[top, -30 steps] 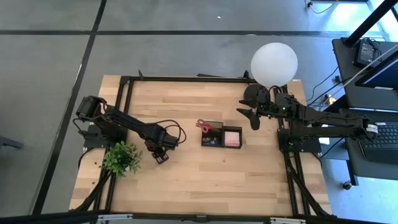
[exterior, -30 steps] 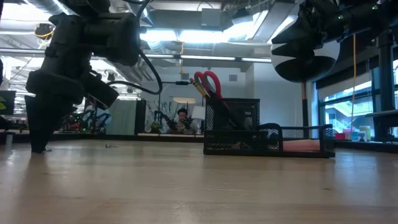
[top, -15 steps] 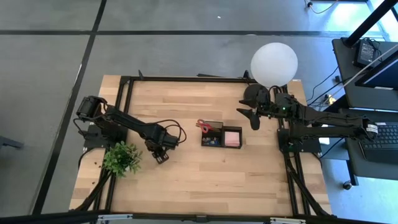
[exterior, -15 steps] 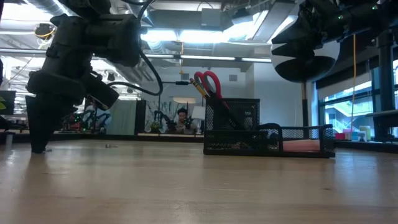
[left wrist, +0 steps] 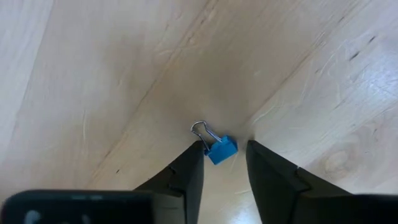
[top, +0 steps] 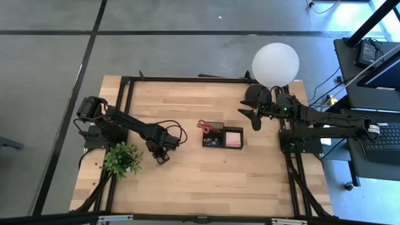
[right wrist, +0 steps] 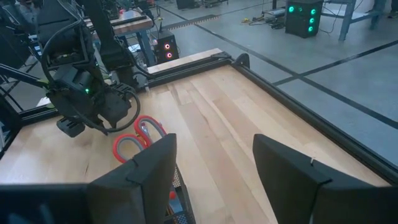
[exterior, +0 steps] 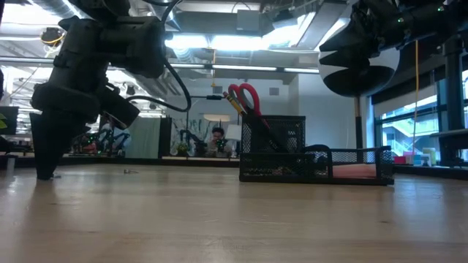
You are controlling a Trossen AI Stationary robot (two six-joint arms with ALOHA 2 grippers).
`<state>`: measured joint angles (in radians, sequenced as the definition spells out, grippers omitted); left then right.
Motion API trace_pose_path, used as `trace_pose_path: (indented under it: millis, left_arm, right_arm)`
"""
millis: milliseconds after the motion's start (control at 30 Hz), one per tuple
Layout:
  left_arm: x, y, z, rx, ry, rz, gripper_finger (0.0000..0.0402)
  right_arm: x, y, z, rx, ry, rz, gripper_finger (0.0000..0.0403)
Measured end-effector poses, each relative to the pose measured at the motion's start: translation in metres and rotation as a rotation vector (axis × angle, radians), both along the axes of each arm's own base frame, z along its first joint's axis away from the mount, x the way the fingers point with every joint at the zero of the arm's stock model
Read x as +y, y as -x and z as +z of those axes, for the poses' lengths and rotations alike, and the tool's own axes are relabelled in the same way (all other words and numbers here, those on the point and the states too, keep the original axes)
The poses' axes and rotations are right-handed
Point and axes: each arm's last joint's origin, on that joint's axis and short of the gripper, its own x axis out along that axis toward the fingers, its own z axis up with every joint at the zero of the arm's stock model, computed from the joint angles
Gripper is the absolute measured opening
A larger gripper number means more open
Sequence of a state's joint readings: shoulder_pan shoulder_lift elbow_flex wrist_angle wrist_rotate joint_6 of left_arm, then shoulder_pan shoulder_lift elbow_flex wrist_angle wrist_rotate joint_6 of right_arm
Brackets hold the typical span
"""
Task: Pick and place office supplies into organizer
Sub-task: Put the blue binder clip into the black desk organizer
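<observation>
1. My left gripper (left wrist: 224, 163) is down at the worktop (top: 187, 181) beside the potted plant (top: 122, 159); its fingers (left wrist: 186, 174) are parted just enough to straddle a binder clip (left wrist: 221, 149).
2. The clip's tiny: blue body, silver wire loops, lying flat on the wood, well apart from the organizer (top: 222, 137).
3. Organizer's black mesh, with red-handled scissors (exterior: 243, 97) standing in it.
4. Right gripper (right wrist: 211, 180) hangs half open and empty near the lamp (top: 275, 64).

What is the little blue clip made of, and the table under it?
The clip looks like blue-painted metal, with a shiny wire loop handle. The table looks like pale wood with a smooth finish: grain lines and plank seams show.
</observation>
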<state>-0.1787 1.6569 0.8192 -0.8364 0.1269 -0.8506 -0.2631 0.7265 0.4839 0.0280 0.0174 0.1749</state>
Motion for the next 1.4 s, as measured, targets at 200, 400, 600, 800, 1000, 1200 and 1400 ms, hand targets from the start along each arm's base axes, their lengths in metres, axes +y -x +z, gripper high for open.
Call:
trace_pose_path:
  millis: [200, 400, 600, 800, 1000, 1200, 1400]
  left_arm:
    - [0.000, 0.000, 0.000, -0.001, -0.004, -0.001, 0.0079]
    - [0.000, 0.000, 0.000, -0.008, -0.022, -0.033, 0.0070]
    - [0.001, 0.000, 0.000, -0.011, -0.024, -0.056, 0.0069]
    - [0.001, -0.001, 0.003, -0.031, -0.021, -0.117, 0.0069]
    - [0.001, -0.010, 0.016, -0.118, -0.065, -0.176, 0.0068]
    - [0.005, -0.016, 0.032, -0.189, -0.075, -0.214, 0.0069]
    - [0.011, -0.030, 0.047, -0.281, -0.134, -0.318, 0.0069]
  right_arm:
    - [0.000, 0.000, 0.000, 0.000, 0.000, 0.000, 0.0217]
    - [0.000, 0.000, 0.000, 0.001, 0.003, 0.001, 0.0217]
    - [0.000, 0.000, 0.000, 0.001, 0.004, 0.001, 0.0217]
    - [0.000, 0.000, 0.000, 0.007, 0.024, 0.005, 0.0217]
    - [0.000, 0.000, 0.000, 0.007, 0.025, 0.005, 0.0217]
    - [0.000, 0.000, 0.000, 0.006, 0.025, 0.006, 0.0217]
    - [0.000, 0.000, 0.001, 0.003, 0.030, 0.006, 0.0217]
